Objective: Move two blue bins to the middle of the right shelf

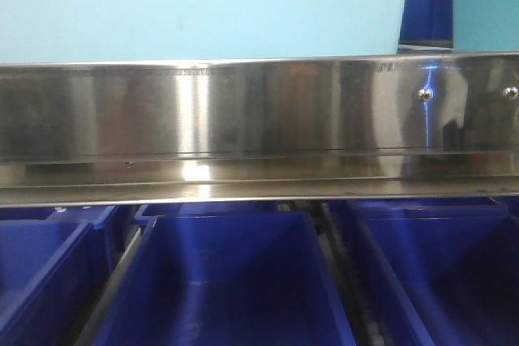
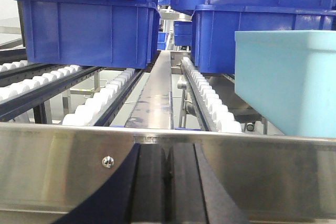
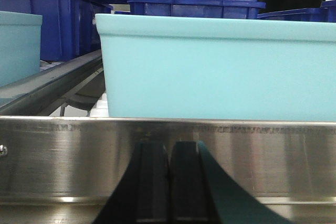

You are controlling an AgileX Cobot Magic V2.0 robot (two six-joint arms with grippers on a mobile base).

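Wrist-mounted views — left gripper (image 2: 167, 156), right gripper (image 3: 169, 153) — both closed.

Shelf front rail (image 1: 243, 119): brushed steel, glossy, reflective. Dark blue bins (image 1: 227, 281): smooth plastic, slight sheen. Light blue bin (image 3: 220, 66): matt plastic. Rollers (image 2: 100, 100): white plastic.

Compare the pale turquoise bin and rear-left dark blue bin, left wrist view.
Colour: the pale turquoise bin against the dark blue bin. Walls: the turquoise bin's are smooth, the dark blue bin's too. Position: the turquoise bin sits near the front rail, the dark blue bin further back. Both sit on roller lanes.
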